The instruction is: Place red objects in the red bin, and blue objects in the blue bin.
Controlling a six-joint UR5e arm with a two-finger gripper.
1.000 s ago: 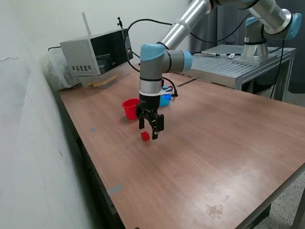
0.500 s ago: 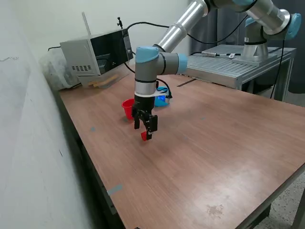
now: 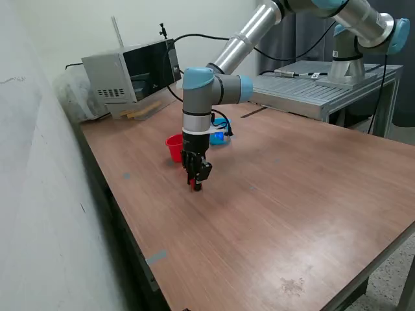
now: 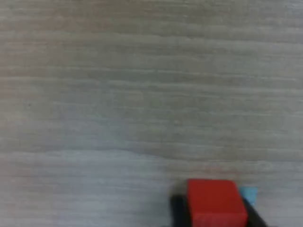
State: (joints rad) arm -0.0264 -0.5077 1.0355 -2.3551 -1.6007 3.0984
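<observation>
The brown wood-grain tabletop (image 3: 272, 201) fills most of the exterior view and the whole background of the wrist view. The silver and light blue UR5e arm (image 3: 214, 87) reaches down over it, its black two-finger gripper (image 3: 196, 184) lowered to the surface, pointing straight down. Just behind the arm stand the small round red plastic cup (image 3: 174, 147) and, partly hidden by the arm, the small round light blue plastic cup (image 3: 222, 135); the red one is toward the exterior view's left. A small bright red cube (image 4: 215, 202) rests on the tabletop between the jaws, with dark fingers (image 4: 179, 210) close on either side. The jaws are clamped on it.
</observation>
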